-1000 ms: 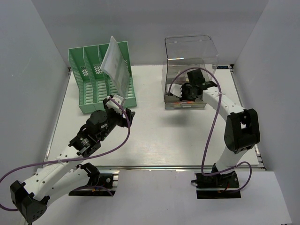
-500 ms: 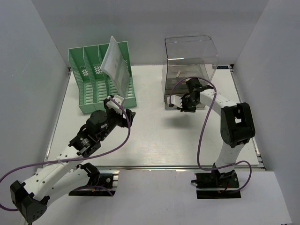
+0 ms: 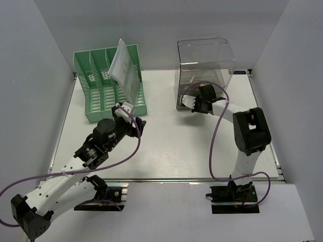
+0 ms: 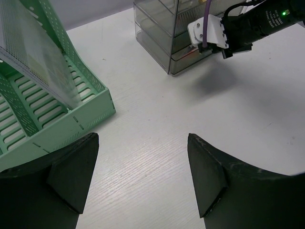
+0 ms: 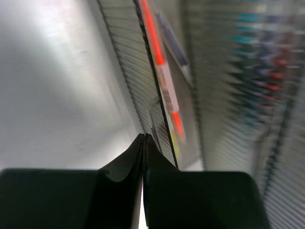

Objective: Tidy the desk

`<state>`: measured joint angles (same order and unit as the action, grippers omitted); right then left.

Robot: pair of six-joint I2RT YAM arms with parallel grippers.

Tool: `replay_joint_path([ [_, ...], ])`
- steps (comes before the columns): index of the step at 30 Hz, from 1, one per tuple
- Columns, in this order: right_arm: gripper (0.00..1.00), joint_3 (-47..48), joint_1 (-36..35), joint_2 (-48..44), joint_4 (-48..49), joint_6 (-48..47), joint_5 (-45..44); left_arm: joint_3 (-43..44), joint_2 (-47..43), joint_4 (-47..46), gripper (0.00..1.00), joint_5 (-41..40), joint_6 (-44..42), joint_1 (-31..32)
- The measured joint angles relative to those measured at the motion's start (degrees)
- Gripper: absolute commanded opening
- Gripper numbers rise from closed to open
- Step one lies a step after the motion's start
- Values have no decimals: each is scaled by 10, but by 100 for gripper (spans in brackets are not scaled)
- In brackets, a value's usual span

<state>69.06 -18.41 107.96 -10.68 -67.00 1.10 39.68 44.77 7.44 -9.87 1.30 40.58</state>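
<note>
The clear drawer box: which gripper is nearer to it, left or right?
Right. The right gripper is at the front of the clear drawer box, low down. The left gripper is far off across the desk, beside the green file rack.

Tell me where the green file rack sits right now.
In the top view, the green file rack stands at the far left of the desk, left of the clear drawer box, just beyond the left pincer.
</note>
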Motion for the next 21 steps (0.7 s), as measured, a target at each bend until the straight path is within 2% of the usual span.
replay_joint_path([
  [9,0,-3,-2,19,87,14,-34,0,0,0,85,0,0,0],
  [16,0,-11,-3,23,109,26,-39,0,0,0,85,-1,-1,0],
  [19,0,-17,-3,14,96,41,-25,0,0,0,85,-1,-2,0],
  [21,0,-20,-3,-17,47,67,9,0,0,0,86,-1,-3,0],
])
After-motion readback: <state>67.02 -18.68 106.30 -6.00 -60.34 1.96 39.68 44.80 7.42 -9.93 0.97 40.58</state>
